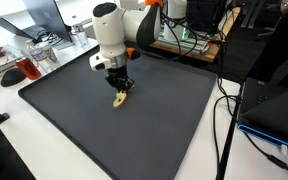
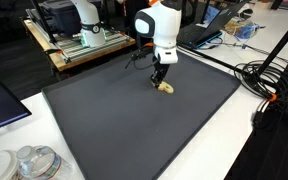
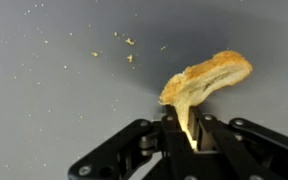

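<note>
The surface (image 3: 44, 130) is a dark grey mat, matt and finely grained, dusted with dry crumbs (image 3: 124, 45). The bread piece (image 3: 209, 78) looks rough, porous and golden-crusted. The hand (image 3: 184, 128) is smooth matt black.

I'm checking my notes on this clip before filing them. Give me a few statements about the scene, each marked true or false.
1. The tool is shut on a piece of bread. True.
2. The mat is white. False: it is dark grey.
3. Crumbs lie scattered on the mat. True.
4. The bread lies alone at a corner of the mat, far from the tool. False: it sits between the tool's fingers.
</note>
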`<state>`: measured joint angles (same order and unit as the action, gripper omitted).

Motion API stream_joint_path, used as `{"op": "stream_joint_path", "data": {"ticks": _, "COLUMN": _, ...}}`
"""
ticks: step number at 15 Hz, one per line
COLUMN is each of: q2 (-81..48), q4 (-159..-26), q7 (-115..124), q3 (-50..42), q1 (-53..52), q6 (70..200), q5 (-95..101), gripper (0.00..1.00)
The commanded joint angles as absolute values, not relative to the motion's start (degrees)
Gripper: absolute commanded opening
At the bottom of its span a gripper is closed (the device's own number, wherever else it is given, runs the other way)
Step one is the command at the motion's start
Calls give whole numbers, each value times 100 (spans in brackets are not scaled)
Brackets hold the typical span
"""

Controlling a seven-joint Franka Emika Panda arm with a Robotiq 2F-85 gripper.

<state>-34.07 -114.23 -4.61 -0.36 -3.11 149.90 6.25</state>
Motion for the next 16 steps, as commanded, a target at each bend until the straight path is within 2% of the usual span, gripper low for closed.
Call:
{"op": "stream_joint_path", "data": {"ticks": 1, "q2": -3248, "q4": -11610, "q7": -548, "q3": 50, "q1": -222, "q6": 14912, "q5": 609, "gripper": 4}}
{"op": "stream_joint_path", "data": {"ticks": 4, "q2": -3223, "q4": -11632, "q7": -570, "q3": 40, "q1": -224, "q6": 14891, "q5": 633, "gripper": 4}}
{"op": "stream_joint_path", "data": {"ticks": 5, "q2": -3200, "q4": -11634, "q7": -599, "q3": 52, "q1": -215, "q6": 14775, "q5": 624, "gripper": 40}}
{"op": "stream_joint_path", "data": {"ticks": 7, "q2": -3145, "q4": -11703, "q7": -501, "q3": -32, "q1": -295, "q6": 14818, "q5": 713, "gripper": 48}}
{"op": "stream_joint_path", "data": {"ticks": 14, "q2": -2914, "q4": -11827, "q7": -204, "q3": -206, "q1": -527, "q6": 14629, "q5": 972, "gripper": 97}}
{"op": "stream_joint_path", "data": {"ticks": 16, "q2": -2850, "q4": -11849, "q7": -28, "q3": -297, "q1": -618, "q6": 14623, "q5": 1113, "gripper": 100}}
